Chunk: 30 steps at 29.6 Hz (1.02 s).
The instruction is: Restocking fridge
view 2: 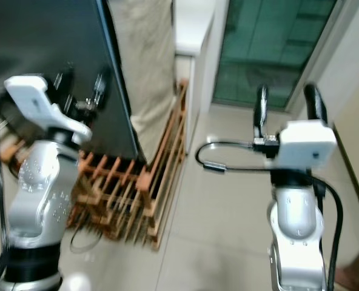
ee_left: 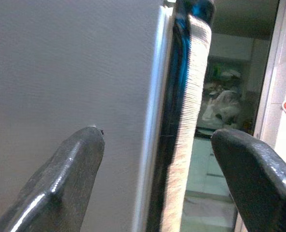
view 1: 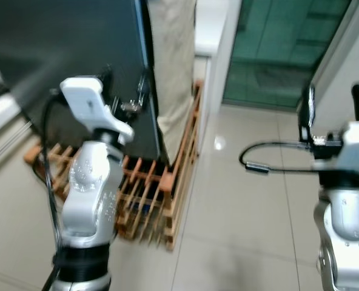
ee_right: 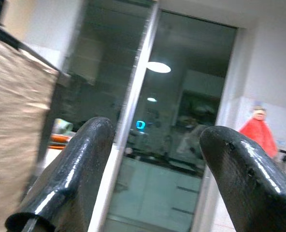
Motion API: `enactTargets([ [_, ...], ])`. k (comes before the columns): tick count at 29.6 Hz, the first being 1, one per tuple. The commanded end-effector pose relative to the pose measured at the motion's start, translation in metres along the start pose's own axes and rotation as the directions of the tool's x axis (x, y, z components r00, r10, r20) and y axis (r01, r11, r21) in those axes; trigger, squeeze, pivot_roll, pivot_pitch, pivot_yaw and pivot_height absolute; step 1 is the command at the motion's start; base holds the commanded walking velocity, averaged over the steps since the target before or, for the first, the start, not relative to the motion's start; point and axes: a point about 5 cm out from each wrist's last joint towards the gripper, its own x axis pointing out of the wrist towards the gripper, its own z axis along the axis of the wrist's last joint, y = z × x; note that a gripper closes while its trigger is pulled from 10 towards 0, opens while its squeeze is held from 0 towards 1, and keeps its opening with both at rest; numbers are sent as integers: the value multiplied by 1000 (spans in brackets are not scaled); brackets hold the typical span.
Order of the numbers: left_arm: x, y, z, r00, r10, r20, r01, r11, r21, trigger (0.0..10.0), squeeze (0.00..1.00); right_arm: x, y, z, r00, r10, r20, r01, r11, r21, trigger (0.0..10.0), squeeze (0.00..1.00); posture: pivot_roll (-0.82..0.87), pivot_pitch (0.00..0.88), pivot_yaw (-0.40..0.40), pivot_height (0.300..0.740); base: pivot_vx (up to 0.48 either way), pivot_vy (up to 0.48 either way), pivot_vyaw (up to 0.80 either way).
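Note:
The fridge (view 1: 64, 42) is a tall dark body at the upper left, its side showing grey in the left wrist view. My left gripper (view 1: 126, 91) is raised against the fridge's front corner, open. In the left wrist view its two black fingers (ee_left: 70, 179) stand on either side of the fridge's edge (ee_left: 174, 121), a dark strip with a blue sheen and a ribbed white band, without touching it. My right gripper (view 2: 287, 106) is held up over the tiled floor to the right, open and holding nothing, with its fingers (ee_right: 80, 169) pointing at a glass door.
A wooden slatted rack (view 1: 152, 194) lies on the floor at the fridge's foot. A beige cloth (view 1: 173, 60) hangs just right of the fridge. A green-tinted glass door (view 1: 282, 42) stands beyond, and pale floor tiles (view 1: 240, 218) stretch between my arms.

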Motion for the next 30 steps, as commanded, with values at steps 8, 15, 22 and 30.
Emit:
enactTargets([
  [8, 5, -2, 2, 1000, 17, 1, -17, 1000, 12, 10000, 0, 1, 1, -6, 1000, 11, -26, -11, 1000, -4, 10000, 0, -193, 0, 29, 740, 0, 0, 0],
  [15, 17, -20, -25, 981, -90, -173, 85, 996, -32, 10000, 0, 0, 2, -14, 998, 16, -67, -15, 1000, 14, 10000, 0, -185, 0, 21, 740, 0, 0, 0],
  [22, 24, -34, -50, 947, -144, -286, 132, 989, -63, 10000, 0, -4, 0, -25, 989, -3, -147, 12, 998, 67, 10000, 0, -193, 0, 25, 740, 0, 0, 0],
  [30, 44, -41, -59, 936, -160, -315, 148, 987, -62, 10000, 0, -15, 4, -36, 977, 16, -214, 1, 997, 77, 10000, 0, -212, 0, 45, 740, 0, 0, 0],
])
